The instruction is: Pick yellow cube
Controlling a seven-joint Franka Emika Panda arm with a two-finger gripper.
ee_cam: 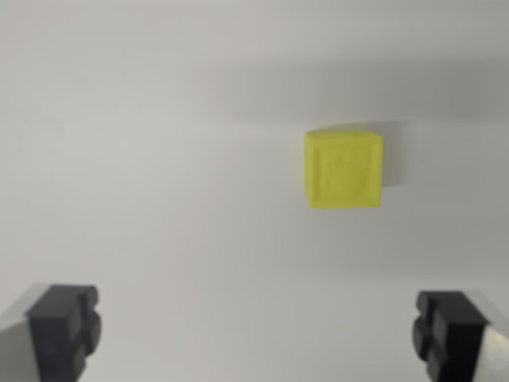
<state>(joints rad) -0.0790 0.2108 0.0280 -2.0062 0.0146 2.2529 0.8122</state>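
Observation:
A yellow cube (343, 169) rests on a plain white surface, right of centre in the wrist view. My gripper (256, 330) hovers above it and stands open, its two dark fingertips (65, 326) spread wide at the bottom corners. Nothing lies between the fingers. The cube sits beyond the fingertips, nearer the right finger's side, and is not touched by either.
The white surface (159, 159) fills the whole view. A soft shadow band runs across the top right behind the cube.

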